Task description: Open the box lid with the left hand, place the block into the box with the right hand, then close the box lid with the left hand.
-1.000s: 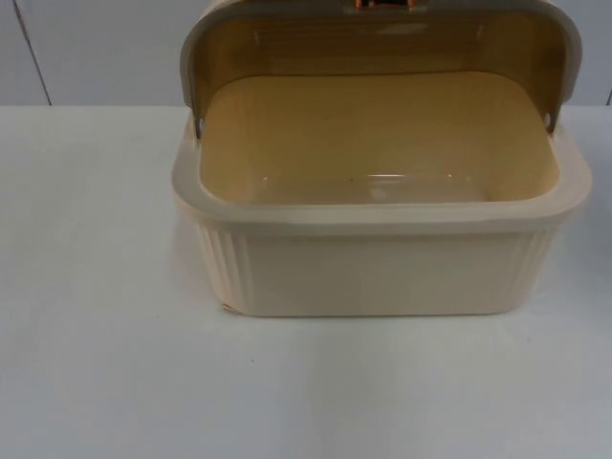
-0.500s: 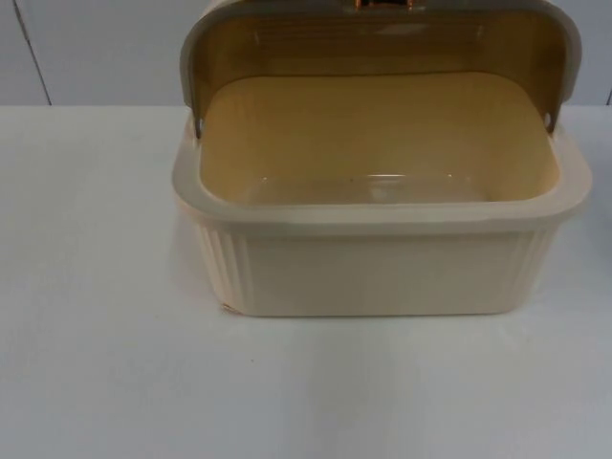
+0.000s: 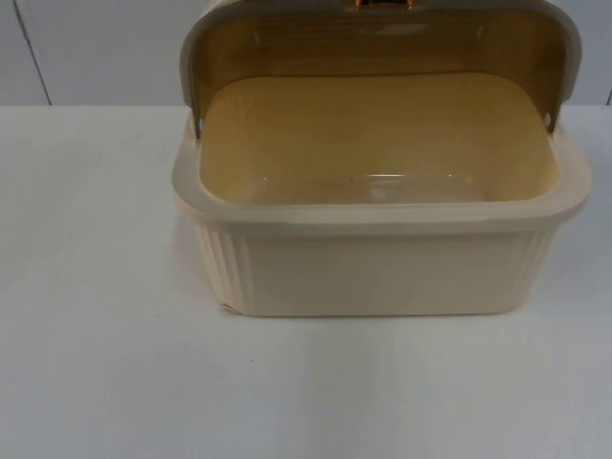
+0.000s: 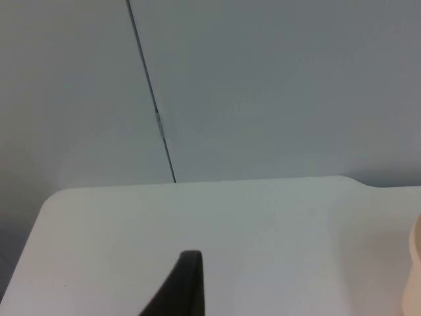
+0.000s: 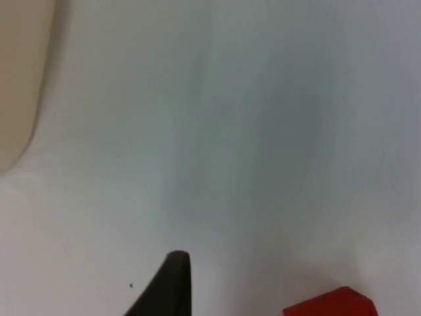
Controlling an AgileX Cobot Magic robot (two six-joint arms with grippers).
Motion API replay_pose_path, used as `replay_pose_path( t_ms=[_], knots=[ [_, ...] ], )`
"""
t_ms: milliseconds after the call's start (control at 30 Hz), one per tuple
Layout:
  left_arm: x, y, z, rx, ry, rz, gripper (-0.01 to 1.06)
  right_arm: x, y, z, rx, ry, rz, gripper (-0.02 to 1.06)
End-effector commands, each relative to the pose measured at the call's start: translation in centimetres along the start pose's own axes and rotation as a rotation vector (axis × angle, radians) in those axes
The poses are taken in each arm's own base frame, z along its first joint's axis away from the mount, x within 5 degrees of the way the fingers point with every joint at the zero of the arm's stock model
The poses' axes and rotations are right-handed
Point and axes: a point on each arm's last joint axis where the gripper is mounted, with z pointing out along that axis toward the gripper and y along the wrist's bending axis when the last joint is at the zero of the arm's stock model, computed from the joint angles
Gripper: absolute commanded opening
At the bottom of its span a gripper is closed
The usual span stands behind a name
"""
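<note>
Top view first: a cream box (image 3: 378,258) sits on the white bench (image 3: 96,363), filling the middle and upper part of the frame. Its lid (image 3: 382,38) is swung up and back on its hinges toward the grey wall (image 3: 96,48), so the tan inside is open from above and looks bare, ready to take something dropped in. Judging from this, the opening step is done and the placing step is next.

Left wrist view: the left end effector (image 4: 181,286) hangs over bare bench beside the wall, with a sliver of the box's edge off to one side. It seems to wait clear of the box so the other arm has room. One black fingertip is all I can see, so I cannot tell whether the fingers are apart or together.

Right wrist view: the right end effector (image 5: 164,283) is low over the bench, with the red block (image 5: 332,303) lying near it on the surface and the box wall further off. The block is not gripped. Again, I cannot tell its finger spacing.
</note>
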Motion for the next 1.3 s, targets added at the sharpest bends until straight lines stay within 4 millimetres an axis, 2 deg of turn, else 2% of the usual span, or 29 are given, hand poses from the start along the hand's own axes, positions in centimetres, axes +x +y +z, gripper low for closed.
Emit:
replay_pose_path(
  t_ms=[0,133,300,500,667,833,1100,1267],
  knots=[
    [-0.2,-0.1,-0.3,0.009,-0.008,-0.013,1.04,0.4,-0.3,1.1,-0.025,0.037,-0.044,1.05],
    [-0.2,-0.1,-0.2,0.009,-0.006,-0.012,1.04,1.4,-1.0,4.1,-0.019,0.164,-0.14,1.05],
    [-0.2,-0.2,-0.2,0.009,-0.005,-0.007,1.04,2.5,-1.6,6.1,-0.015,0.275,-0.216,1.05],
    [-0.2,-0.2,-0.2,0.009,-0.005,-0.001,1.04,3.0,-1.9,7.0,-0.014,0.326,-0.254,1.05],
    [-0.2,-0.2,-0.1,0.008,-0.003,0.006,1.04,6.0,-1.5,8.6,-0.004,0.386,-0.312,1.05],
    [-0.1,-0.2,0.0,0.008,0.001,0.007,1.04,7.0,-1.4,9.1,0.028,0.37,-0.342,1.05],
    [-0.1,-0.2,0.2,0.008,0.005,0.008,1.04,7.6,-3.7,8.9,0.107,0.32,-0.248,1.05],
    [-0.1,-0.2,0.1,0.008,0.002,0.013,1.04,7.2,-3.9,9.1,0.131,0.271,-0.249,1.05]
  ],
)
